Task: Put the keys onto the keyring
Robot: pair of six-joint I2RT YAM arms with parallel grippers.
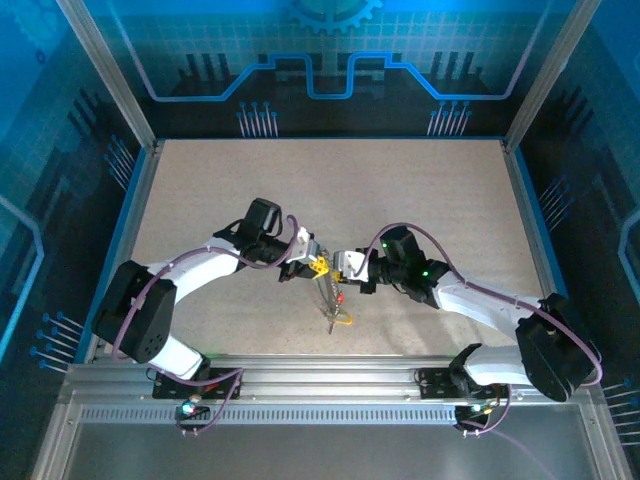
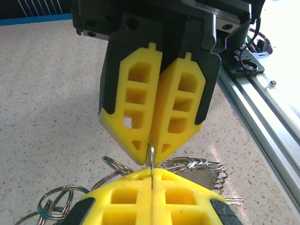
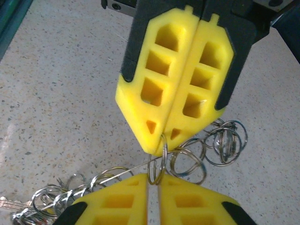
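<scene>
- Keyring (image 2: 151, 152): a thin silver wire ring, seen edge-on, over the middle of the table (image 1: 400, 190).
- Left gripper (image 2: 152, 180): pinched tight on the ring.
- Right gripper (image 3: 153, 183): closing on the ring.

no readable text, no labels, brands, numbers or signs legible on any surface in view

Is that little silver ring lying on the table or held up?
Held up: the left gripper pinches the keyring, and the right gripper is closing on it.

Left arm, jaws pinched (tips meeting); right arm, jaws slightly apart
</scene>
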